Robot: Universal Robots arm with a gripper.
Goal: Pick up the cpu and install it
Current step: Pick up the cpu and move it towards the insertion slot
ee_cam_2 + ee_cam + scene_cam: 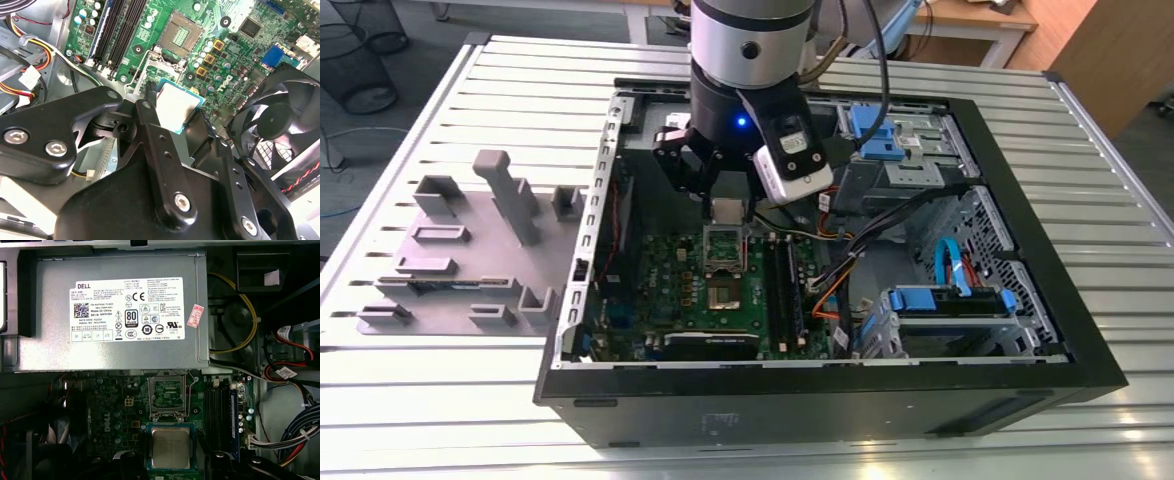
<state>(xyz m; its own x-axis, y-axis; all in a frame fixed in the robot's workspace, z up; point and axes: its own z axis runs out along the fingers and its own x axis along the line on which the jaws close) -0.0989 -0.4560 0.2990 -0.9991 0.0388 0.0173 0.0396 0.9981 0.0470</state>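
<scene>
Exterior view, arm: a silver and black robot arm reaches down into the open black PC case point(854, 395), which lies on a pale slatted metal table point(440, 400).
Exterior view, gripper: the black gripper point(724, 207) hangs over the green motherboard point(660, 295); its fingers stand narrow and clamp the cpu.
Exterior view, cpu: the small flat square cpu with a pale silver-grey metal top point(724, 210) sits between the fingertips, above the board.
Exterior view, holder: grey plastic stepped holder blocks point(467, 250) stand on the table beside the case, at the exterior view's left.
Second wrist view, cpu: the cpu point(177, 105) shows its pale top and a thin green edge; the gripper point(176, 112) takes it at two opposite sides between black fingers point(149, 117).
Second wrist view, socket: the open square socket point(182, 32) on the motherboard shows its bare contact field; the cpu is held apart from it.
Second wrist view, neighbours: long black memory slots point(117, 30) run beside the socket, and a round black fan point(280, 125) is near the gripper.
First wrist view, power supply: a grey metal box with a white label point(115, 315) is just beside the socket point(167, 392), whose metal frame is folded open.
First wrist view, cpu: the cpu point(170, 447) is near the socket but not in it, gripped by the gripper point(172, 459) between dark fingers point(131, 462).
First wrist view, cables: yellow, red and black cables point(245, 315) lie beside the power supply.
</scene>
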